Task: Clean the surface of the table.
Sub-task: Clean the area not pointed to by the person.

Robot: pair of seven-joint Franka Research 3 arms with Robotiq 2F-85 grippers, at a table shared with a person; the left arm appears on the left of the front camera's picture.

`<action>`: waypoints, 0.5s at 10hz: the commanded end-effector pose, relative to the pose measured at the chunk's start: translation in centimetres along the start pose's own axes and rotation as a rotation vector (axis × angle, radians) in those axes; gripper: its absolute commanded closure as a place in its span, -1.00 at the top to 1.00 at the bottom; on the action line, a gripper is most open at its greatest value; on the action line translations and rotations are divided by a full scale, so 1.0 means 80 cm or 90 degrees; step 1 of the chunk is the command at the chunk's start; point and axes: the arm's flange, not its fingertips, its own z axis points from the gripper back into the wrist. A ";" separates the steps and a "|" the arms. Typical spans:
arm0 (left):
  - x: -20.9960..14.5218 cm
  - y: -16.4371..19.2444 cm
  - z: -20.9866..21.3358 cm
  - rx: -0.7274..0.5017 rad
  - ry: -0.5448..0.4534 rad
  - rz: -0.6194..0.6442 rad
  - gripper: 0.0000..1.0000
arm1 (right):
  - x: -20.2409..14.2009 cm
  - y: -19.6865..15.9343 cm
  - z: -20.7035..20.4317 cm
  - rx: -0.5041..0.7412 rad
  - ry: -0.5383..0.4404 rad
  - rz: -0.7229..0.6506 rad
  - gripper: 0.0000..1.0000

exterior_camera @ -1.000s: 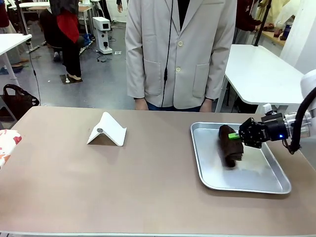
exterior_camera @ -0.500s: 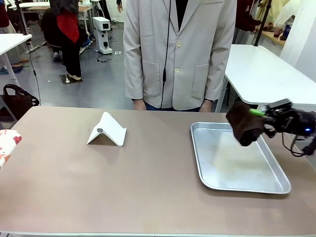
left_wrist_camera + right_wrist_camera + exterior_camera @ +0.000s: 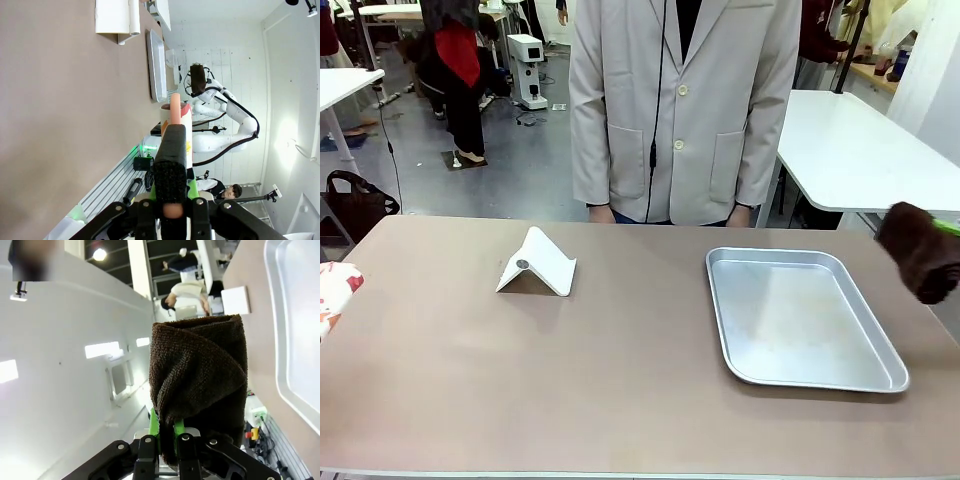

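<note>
One big bench (image 3: 620, 390) fills the front view. Its top is a smooth, dull brown with round corners and a thin pale edge. A silver tray (image 3: 725, 330) lies on the right part, close to the right edge. A white folded stand (image 3: 538, 262) sits on the left part, nearer the far edge. Between the two there is a wide bare strip, and the whole near half is open too. A flowery thing (image 3: 334, 292) pokes in at the left edge. A person in a pale coat (image 3: 685, 110) stands right against the far edge.

The right hand (image 3: 167, 432) is closed tight on a dark brown cloth (image 3: 918, 252), held up in the air past the tray, by the right edge. The left hand (image 3: 172, 132) is pinched together on a pink stick (image 3: 175, 106), above the brown top.
</note>
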 end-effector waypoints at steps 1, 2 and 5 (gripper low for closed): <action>0.001 -0.008 -0.001 -0.011 -0.003 0.004 -0.55 | -0.003 -0.002 0.032 0.002 -0.005 0.040 -0.74; 0.001 -0.008 -0.001 -0.011 -0.003 0.004 -0.55 | -0.005 -0.007 0.038 -0.013 -0.022 0.054 -0.74; 0.001 -0.008 -0.001 -0.011 -0.003 0.004 -0.55 | -0.008 0.000 0.039 -0.006 -0.031 0.024 -0.74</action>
